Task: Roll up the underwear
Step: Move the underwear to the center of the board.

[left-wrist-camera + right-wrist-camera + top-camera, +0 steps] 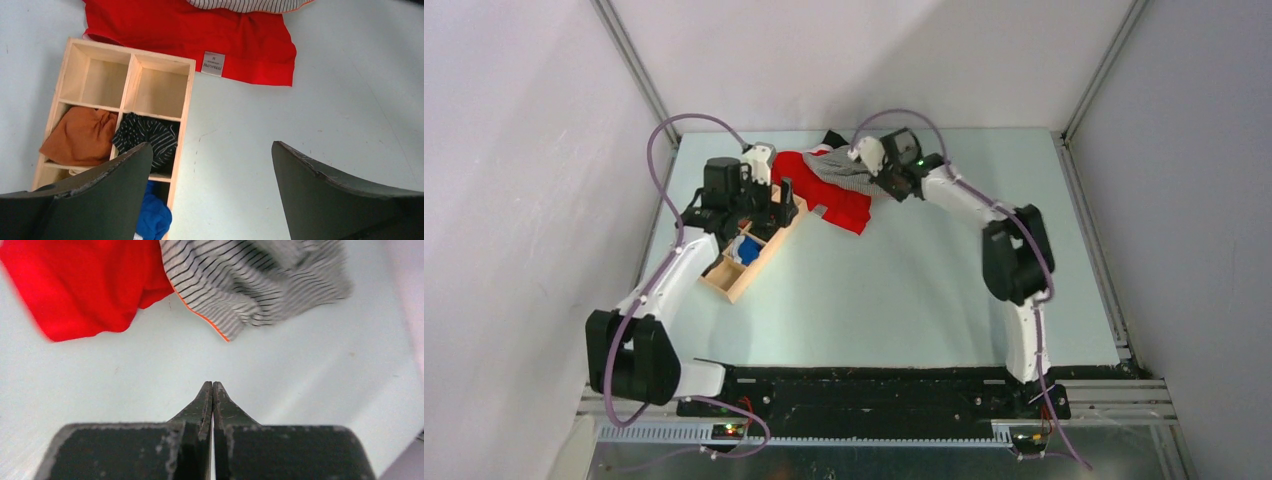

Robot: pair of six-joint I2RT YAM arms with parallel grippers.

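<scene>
My right hand (212, 386) pinched together on nothing. Underwear (250, 285) just ahead of its tips, crumpled, edge lapping red cloth (75, 285). Not rolled yet, so I reckon whole job left. Left hand (211, 147) spread wide, empty. White tag (213, 63) on red cloth ahead of it, print unreadable.
</scene>
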